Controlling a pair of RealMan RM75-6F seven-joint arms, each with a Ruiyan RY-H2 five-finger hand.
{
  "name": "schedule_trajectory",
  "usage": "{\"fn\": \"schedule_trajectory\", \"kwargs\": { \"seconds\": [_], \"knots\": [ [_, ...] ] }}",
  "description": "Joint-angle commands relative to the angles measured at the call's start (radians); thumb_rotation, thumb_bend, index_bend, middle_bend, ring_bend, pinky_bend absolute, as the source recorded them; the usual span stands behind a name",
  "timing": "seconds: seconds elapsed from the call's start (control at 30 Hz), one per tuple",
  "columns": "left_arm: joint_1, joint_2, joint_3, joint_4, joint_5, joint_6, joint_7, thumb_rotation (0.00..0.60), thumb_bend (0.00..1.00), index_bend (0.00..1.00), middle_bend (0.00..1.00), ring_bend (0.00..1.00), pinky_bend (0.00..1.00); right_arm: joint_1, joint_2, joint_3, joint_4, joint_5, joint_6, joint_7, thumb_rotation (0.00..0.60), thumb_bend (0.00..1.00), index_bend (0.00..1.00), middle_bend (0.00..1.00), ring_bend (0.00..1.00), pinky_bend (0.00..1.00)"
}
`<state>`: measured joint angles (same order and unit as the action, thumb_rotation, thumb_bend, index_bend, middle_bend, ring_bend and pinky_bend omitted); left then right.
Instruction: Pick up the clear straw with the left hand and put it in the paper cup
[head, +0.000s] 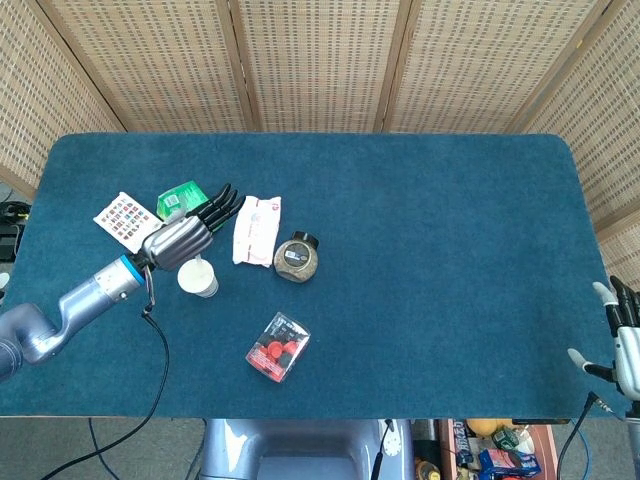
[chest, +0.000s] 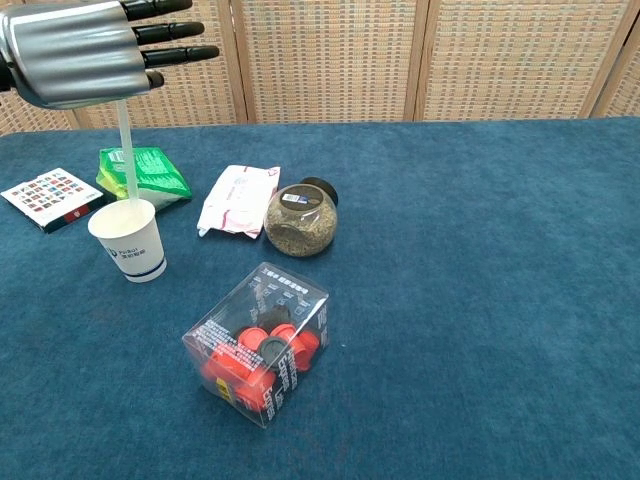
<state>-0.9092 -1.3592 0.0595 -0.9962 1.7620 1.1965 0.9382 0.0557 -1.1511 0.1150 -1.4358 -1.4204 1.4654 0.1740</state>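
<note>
left hand (chest: 75, 52) gripping straw (chest: 127, 150), fingers extended | straw hanging upright, lower end reaching into cup (chest: 130, 241) mouth | right hand (head: 624, 345) idling at table (head: 420, 250) edge, fingers apart, holding nothing

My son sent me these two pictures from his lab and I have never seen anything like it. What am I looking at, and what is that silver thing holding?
It is a two-armed robot at a blue table. One picture looks down from its head, the other looks forward from its chest. The silver thing is its left hand, seen in both pictures. It holds a clear straw upright, the lower end at the mouth of a paper cup. Its right hand shows only at the table's edge in the head picture, open and holding nothing. Also on the table: a green packet, a small printed card, a white pouch, a round jar and a clear box of red pieces.
</note>
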Motion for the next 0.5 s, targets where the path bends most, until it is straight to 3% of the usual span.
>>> {"fn": "schedule_trajectory", "kwargs": {
  "seconds": [0.03,0.5],
  "knots": [
    [-0.001,-0.007,-0.002,0.001,0.004,-0.007,0.004,0.6,0.39,0.6,0.0,0.0,0.0,0.001,0.0,-0.001,0.0,-0.001,-0.001,-0.001,0.6,0.0,0.0,0.0,0.0,0.0],
    [0.003,-0.059,0.01,0.038,0.033,-0.058,0.015,0.6,0.39,0.6,0.0,0.0,0.0,0.004,0.0,-0.001,0.007,0.003,-0.013,0.011,0.6,0.0,0.0,0.0,0.0,0.0]
  ]
}}
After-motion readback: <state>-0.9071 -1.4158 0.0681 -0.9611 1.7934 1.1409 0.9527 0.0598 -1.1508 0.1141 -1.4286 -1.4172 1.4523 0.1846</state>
